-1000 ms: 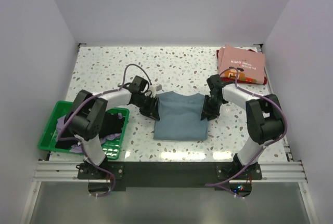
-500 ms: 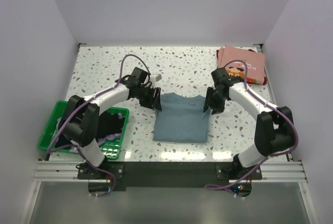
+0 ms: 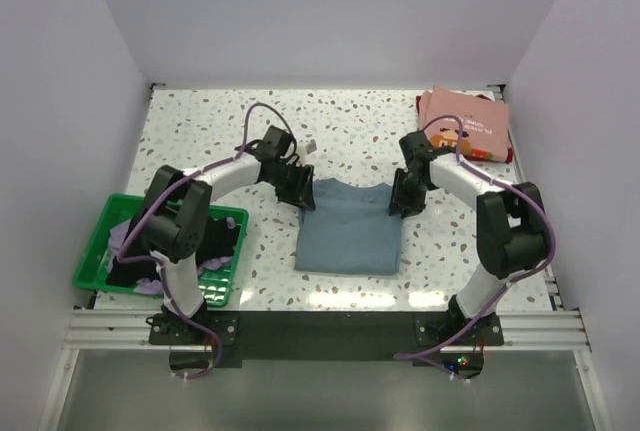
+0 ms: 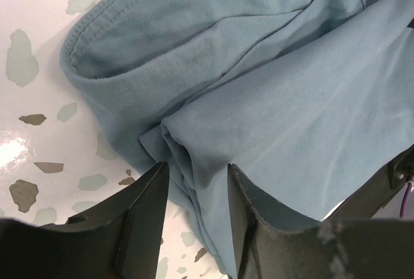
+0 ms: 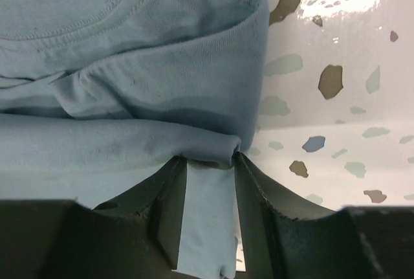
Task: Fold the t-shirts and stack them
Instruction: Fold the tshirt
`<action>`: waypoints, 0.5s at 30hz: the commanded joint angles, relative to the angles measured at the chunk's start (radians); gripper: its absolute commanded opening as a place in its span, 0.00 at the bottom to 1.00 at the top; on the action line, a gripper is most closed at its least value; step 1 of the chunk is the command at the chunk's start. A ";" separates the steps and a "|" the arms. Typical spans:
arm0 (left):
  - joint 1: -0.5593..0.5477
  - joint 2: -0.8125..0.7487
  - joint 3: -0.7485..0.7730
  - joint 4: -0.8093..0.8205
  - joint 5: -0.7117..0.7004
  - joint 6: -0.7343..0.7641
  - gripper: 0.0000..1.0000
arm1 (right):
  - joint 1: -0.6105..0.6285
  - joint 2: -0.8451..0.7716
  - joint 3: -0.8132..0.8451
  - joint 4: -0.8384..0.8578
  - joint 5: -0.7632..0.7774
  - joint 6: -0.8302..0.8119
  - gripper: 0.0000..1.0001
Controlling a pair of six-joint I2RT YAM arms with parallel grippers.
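**Both claws half-open on the grey-blue tee's far corners**

Your L claw [image 4: 197, 175] sits at the far-left corner of the grey-blue tee [image 3: 345, 231]. Jaws approx half-open, w/ a cloth fold lying btwn the fingers [image 4: 145, 208] and the folded shoulder just ahead. Your R claw [image 5: 210, 162] is at the far-right corner, also half-open, w/ a rolled cloth edge at its fingertips and the collar ahead-left. The tee lies flat on the table [image 3: 200, 131] btwn both claws. Pink tee [image 3: 465, 129] lies beyond the R claw, to its right. Basket [image 3: 95, 256] w/ dark tees [image 3: 215, 241] sits back-left of the L claw.
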 commanded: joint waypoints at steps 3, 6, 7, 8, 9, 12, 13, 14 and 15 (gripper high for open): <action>0.008 0.010 0.045 0.055 0.003 -0.041 0.42 | -0.003 0.016 0.036 0.060 0.003 -0.027 0.33; 0.012 0.021 0.047 0.071 0.026 -0.049 0.32 | -0.004 0.016 0.036 0.060 -0.001 -0.032 0.21; 0.014 0.027 0.050 0.070 0.038 -0.050 0.23 | -0.003 0.013 0.036 0.057 -0.003 -0.032 0.15; 0.014 0.033 0.056 0.067 0.042 -0.052 0.18 | -0.003 0.011 0.037 0.055 -0.001 -0.030 0.10; 0.015 0.035 0.065 0.059 0.043 -0.060 0.12 | -0.004 0.008 0.039 0.050 0.000 -0.030 0.01; 0.023 0.024 0.067 0.059 0.043 -0.075 0.00 | -0.004 -0.013 0.041 0.031 0.005 -0.030 0.00; 0.026 0.010 0.064 0.059 0.039 -0.080 0.00 | -0.003 -0.021 0.041 0.027 0.006 -0.030 0.00; 0.029 0.003 0.064 0.058 0.039 -0.084 0.00 | -0.003 -0.038 0.042 0.021 0.006 -0.028 0.00; 0.032 -0.007 0.056 0.055 0.038 -0.092 0.00 | -0.004 -0.047 0.044 0.009 0.006 -0.027 0.00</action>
